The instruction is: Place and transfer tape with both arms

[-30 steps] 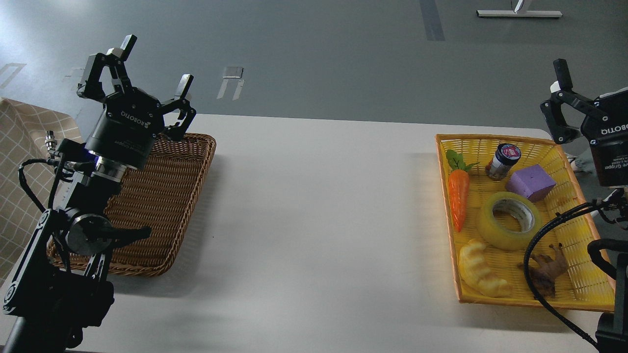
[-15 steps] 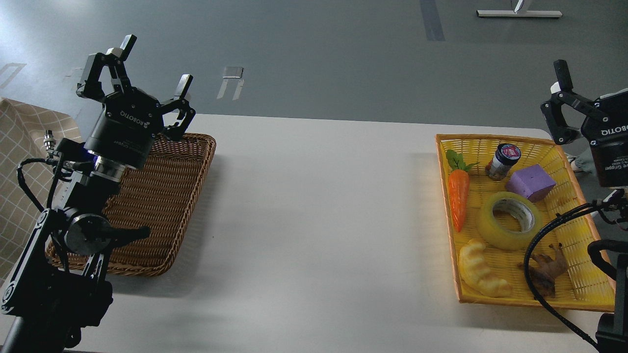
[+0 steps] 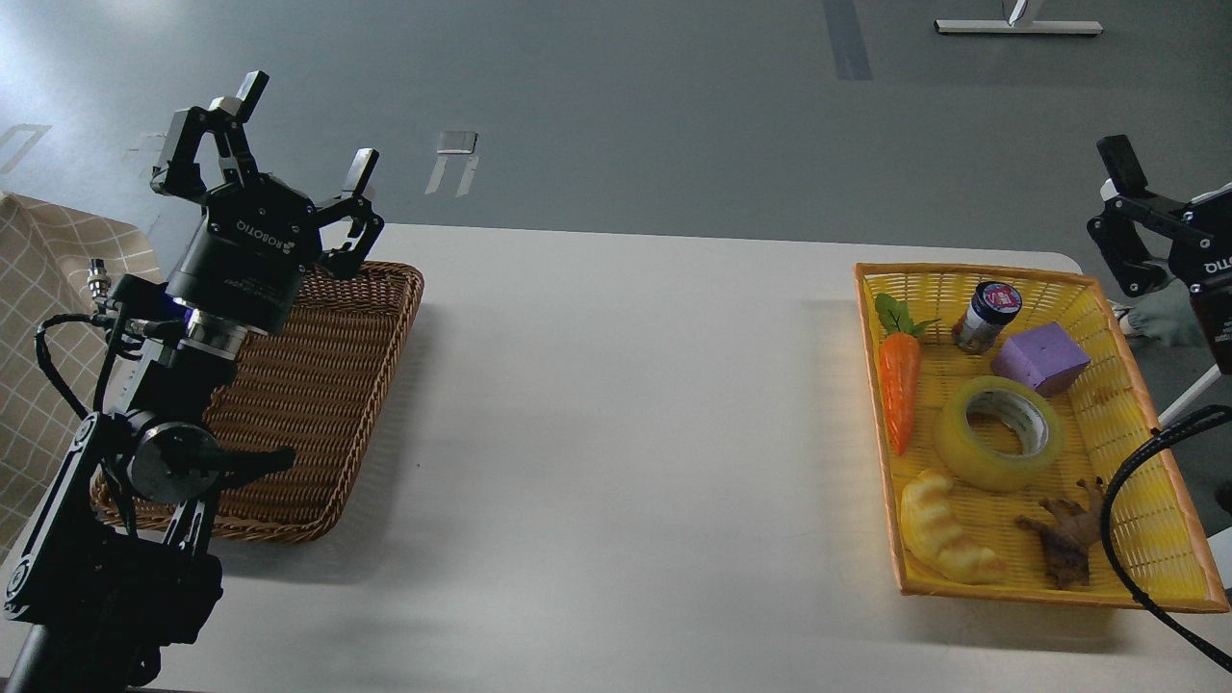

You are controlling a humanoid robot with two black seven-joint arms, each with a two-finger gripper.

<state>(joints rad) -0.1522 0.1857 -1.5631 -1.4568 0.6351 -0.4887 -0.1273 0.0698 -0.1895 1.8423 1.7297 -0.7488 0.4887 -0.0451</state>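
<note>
Yellow plastic basket on the right end of the pale surface works as the source bin: the tape lies flat in its middle, core hole facing up, so a hand could likely pinch the roll wall from above. Packed around it, apart from it: toy carrot to the left, small jar and purple block behind, ridged bread toy and brown figure in front. Brown wicker tray sits at the left end, well apart, probably the drop spot, hence a handover across the bare middle. Left hand is raised above the tray's far side, fingers spread wide, holding nothing. Right hand is cut by the frame edge, only one finger shows, so can't tell its state; it is up beyond the basket, not touching the tape. Readable text: "ROBOTIQ" on the left hand's body, partial letters on the right. Core print and jar lid label too small to read.
</note>
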